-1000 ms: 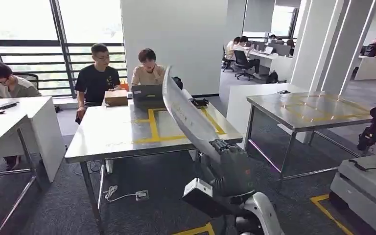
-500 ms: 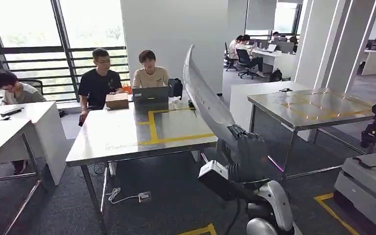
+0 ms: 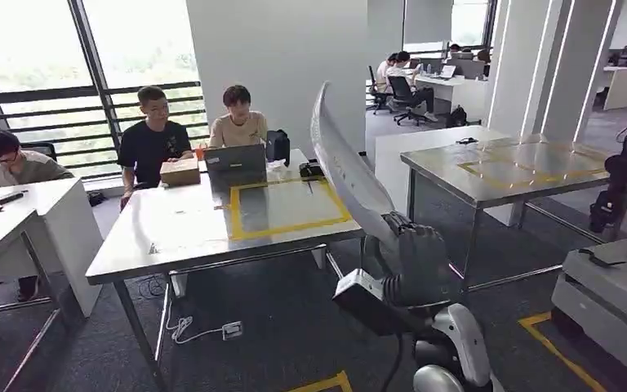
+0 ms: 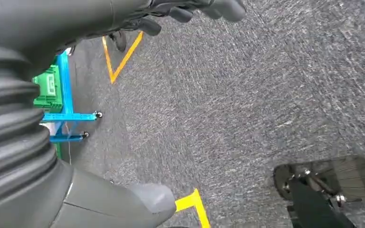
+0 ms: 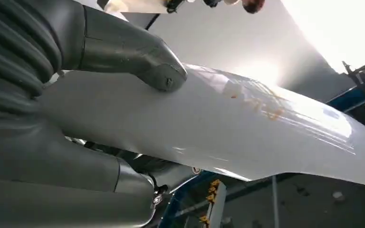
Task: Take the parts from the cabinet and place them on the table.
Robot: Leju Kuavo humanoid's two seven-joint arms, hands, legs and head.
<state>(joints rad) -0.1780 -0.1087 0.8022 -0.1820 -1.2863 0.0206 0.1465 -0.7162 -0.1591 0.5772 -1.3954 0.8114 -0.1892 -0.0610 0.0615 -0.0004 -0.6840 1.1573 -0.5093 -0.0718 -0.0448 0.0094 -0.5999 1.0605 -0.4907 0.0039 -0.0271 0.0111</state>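
The right hand (image 3: 412, 253) grips one end of a long white curved panel (image 3: 344, 171), its dark fingers wrapped over the lower end. In the right wrist view the thick grey thumb (image 5: 138, 54) presses flat on the panel's (image 5: 228, 128) smooth, glossy face, which carries a few small orange marks. The panel is thin, bowed along its length and tapered toward the far tip. It rises tilted from the hand and hangs in the air beside the near right corner of the steel table (image 3: 180, 233), not touching it.

The left hand (image 4: 180, 9) hangs over grey, coarse carpet, its dark fingers held open with nothing in them.

The table has a shiny metal top with a square of yellow tape (image 3: 286, 204) on it. At its far edge stand a laptop (image 3: 234, 158) and a cardboard box (image 3: 180, 171), with two people (image 3: 196, 131) seated behind them.
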